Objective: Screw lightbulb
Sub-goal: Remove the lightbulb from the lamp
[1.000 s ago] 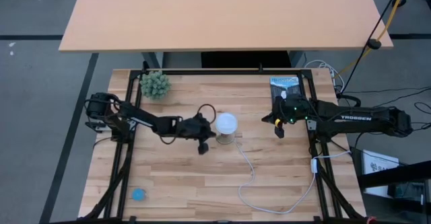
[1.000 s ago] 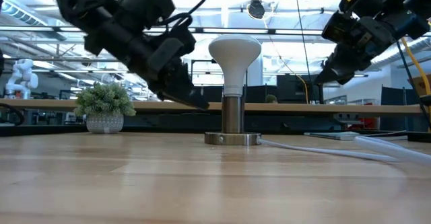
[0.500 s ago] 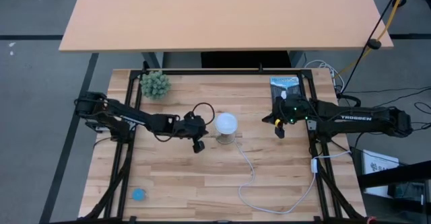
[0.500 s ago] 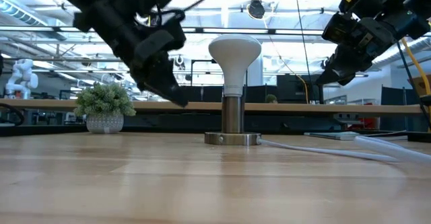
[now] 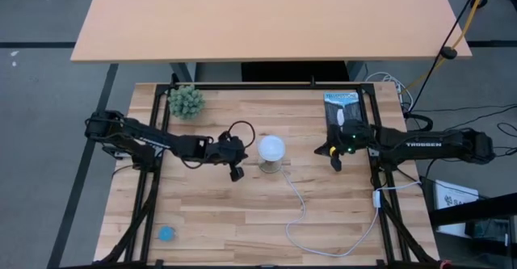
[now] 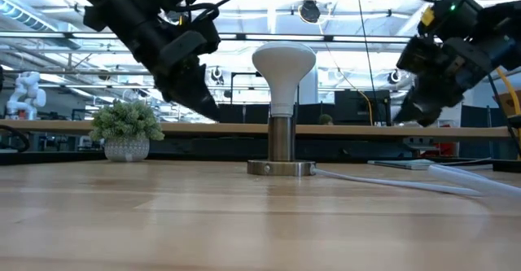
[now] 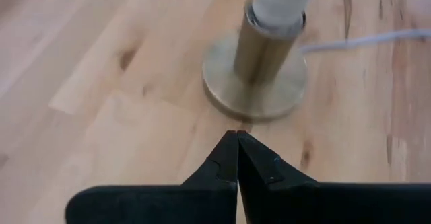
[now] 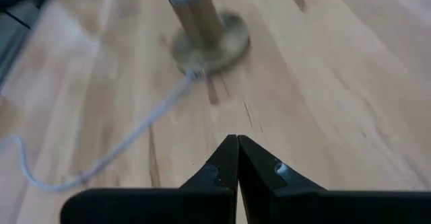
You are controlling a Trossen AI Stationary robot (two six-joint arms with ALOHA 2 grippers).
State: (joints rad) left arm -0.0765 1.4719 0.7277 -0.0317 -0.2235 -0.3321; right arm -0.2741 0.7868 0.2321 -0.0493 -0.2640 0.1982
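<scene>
The white lightbulb [image 6: 283, 66] stands upright with its neck in a metal socket [image 6: 281, 139] whose round base [image 7: 254, 86] rests on the table's middle. A white cord [image 5: 300, 212] runs from the socket toward the near right. My left gripper [image 5: 235, 173] hangs shut in the air just left of the bulb, touching nothing [image 7: 237, 158]. My right gripper [image 5: 336, 163] is shut and empty at the table's right, above the wood [image 8: 237, 150].
A small potted plant [image 5: 186, 102] stands at the far left corner. A dark packet [image 5: 341, 103] lies at the far right. A blue round thing [image 5: 166, 233] sits at the near left corner. Bare wood lies in front of the socket.
My left gripper has drawn back from the bulb toward the table's left edge and risen, staying shut. My right gripper has sunk a little toward the table, still shut. The bulb and socket have kept still.
</scene>
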